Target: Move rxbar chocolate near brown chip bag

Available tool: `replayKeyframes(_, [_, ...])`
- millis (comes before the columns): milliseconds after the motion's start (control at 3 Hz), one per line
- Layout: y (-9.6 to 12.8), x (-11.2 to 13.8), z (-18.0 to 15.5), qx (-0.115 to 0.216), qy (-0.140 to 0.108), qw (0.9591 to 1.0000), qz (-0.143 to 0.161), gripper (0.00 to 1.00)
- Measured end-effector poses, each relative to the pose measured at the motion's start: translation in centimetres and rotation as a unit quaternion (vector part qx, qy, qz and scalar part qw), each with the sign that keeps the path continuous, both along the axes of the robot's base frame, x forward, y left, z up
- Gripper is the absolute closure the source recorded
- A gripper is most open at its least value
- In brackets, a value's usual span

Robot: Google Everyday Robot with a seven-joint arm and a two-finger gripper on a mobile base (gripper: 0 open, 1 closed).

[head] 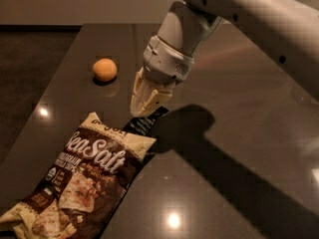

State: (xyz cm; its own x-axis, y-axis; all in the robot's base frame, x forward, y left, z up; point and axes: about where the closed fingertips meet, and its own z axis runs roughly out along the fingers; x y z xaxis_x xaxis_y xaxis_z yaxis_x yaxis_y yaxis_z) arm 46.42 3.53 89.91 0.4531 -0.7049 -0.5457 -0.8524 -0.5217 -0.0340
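Progress: the chocolate bar (145, 122) hangs from the gripper just above the dark worktop (239, 133). Its near end meets the far edge of the chip bag (84, 178). Whether it only touches the bag or overlaps it slightly cannot be told. In position, the "near" condition looks met.

Gripper (143, 108): it comes down from the far right and sits directly over the far end of the bar, tips at the wrapper. The fingers (137, 99) are opening at that end, and by the look of it they are releasing the bar, not gripping it.

Left to do, as a judgement: finish letting go of the bar and lift clear without dragging it off the bag. Nothing else in the task appears outstanding.

Other item: an orange (104, 69) sits at the far left of the worktop, well apart from both the bar and the bag. It is not involved.

Containers: the chip bag is the only one in view. It lies flat and crinkled, printed face up, running from the middle to the near left corner. The far edge looks closed. Its contents are not visible, only the chips printed on the front. No bowl, tray or box is present.
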Motion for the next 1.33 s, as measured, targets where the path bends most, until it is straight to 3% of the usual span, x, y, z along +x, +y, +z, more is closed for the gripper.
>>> replayKeyframes(1000, [0.85,0.45,0.13,0.009,-0.012,0.9999,-0.005,0.10])
replayKeyframes(1333, [1.06,0.53,0.17,0.011,-0.015,0.9998,-0.006,0.00])
